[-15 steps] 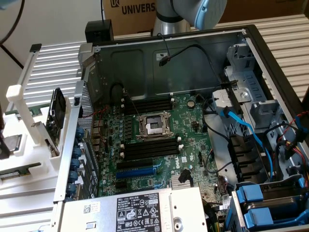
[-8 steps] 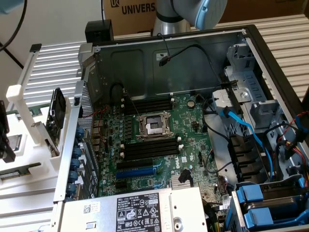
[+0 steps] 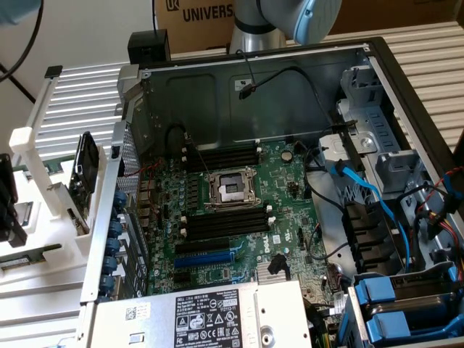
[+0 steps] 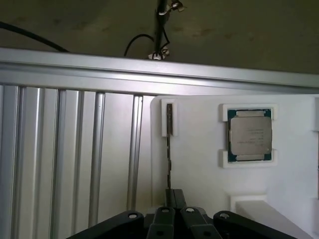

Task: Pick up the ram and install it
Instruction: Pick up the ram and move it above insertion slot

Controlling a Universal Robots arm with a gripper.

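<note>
1. Ribbed aluminium table [image 3: 428, 65] carries an open PC case [image 3: 217, 94]; cardboard box [image 3: 196, 14] behind.
2. Arm [image 3: 297, 18] rises behind the case. Gripper [image 4: 174, 198] hangs over the white tray [image 4: 199, 164], at the ram's end; grip state: can't tell.
3. One ram [image 4: 169, 122], seen edge-on in a tray slot. One processor [image 4: 250, 134] near it. Two memory-slot banks [image 3: 225, 156] on the motherboard [image 3: 217, 272].

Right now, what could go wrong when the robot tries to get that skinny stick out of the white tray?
The long, thin ram stick stands on edge in a narrow slot of the white plastic tray; pulled crooked, it might jam or bend. The square silver processor chip sits close beside it and could get bumped. Inside the open metal computer case, a loose black cable loops near the black memory slots and might snag.
</note>
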